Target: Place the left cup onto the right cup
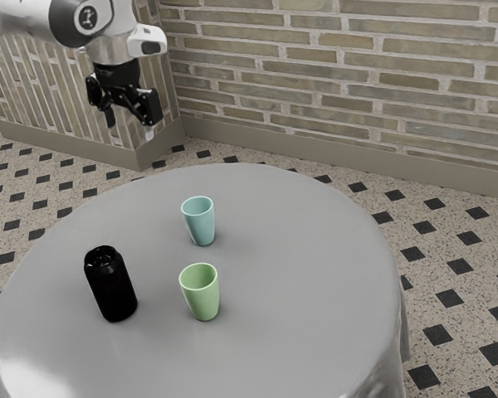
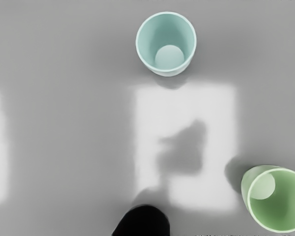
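Gripper (image 1: pixel 130 118) position: upper left of the exterior view, hanging high above the far edge of the round grey table (image 1: pixel 315 274). I read its 2 black fingers as spread apart, with nothing between them.

Task items: 2 cups, both upright with mouths open, both well apart from the gripper. The teal cup (image 1: pixel 198 220) stands near the centre of the exterior view. The green cup (image 1: pixel 200 291) stands directly below it in the frame, nearer the camera, with bare table between them. A black can (image 1: pixel 110 283) stands upright at lower left of the exterior view, to the left of the green cup with bare table between them.

Wrist view: I see down into the teal cup (image 2: pixel 165 43) and the green cup (image 2: pixel 274 199), with a bright patch of table (image 2: pixel 64 123) between them. The black can (image 2: pixel 141 221) shows as a dark blurred shape.
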You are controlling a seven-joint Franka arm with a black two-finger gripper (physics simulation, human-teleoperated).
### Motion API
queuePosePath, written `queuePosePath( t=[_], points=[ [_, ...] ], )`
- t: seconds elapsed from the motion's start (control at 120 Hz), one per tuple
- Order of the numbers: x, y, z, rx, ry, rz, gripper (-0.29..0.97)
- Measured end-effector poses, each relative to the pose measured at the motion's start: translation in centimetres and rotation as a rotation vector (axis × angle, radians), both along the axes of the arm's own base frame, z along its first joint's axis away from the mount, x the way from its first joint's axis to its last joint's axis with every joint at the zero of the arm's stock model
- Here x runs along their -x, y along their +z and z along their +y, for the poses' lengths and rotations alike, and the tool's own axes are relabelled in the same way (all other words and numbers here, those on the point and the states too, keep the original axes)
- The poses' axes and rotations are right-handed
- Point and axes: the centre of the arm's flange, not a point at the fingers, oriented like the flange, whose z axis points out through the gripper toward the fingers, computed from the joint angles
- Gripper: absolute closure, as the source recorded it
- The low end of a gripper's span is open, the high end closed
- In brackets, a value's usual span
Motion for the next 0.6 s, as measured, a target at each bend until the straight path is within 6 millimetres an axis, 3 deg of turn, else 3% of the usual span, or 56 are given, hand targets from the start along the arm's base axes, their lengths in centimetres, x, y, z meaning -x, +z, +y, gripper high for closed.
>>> queuePosePath(
  t=[0.092, 0.183, 0.367, 0.492, 0.6],
  points=[
    [0.3, 0.4, -2.6, -0.002, -0.042, -0.001, 0.00],
    [-0.2, -0.3, -3.7, -0.001, -0.060, 0.004, 0.00],
    [-3.1, -4.6, -1.9, 0.008, -0.026, 0.021, 0.00],
    [-5.8, -8.3, -1.6, 0.017, -0.006, 0.037, 0.00],
    [-6.9, -10.2, -1.6, 0.020, 0.024, 0.036, 0.00]
  ],
)
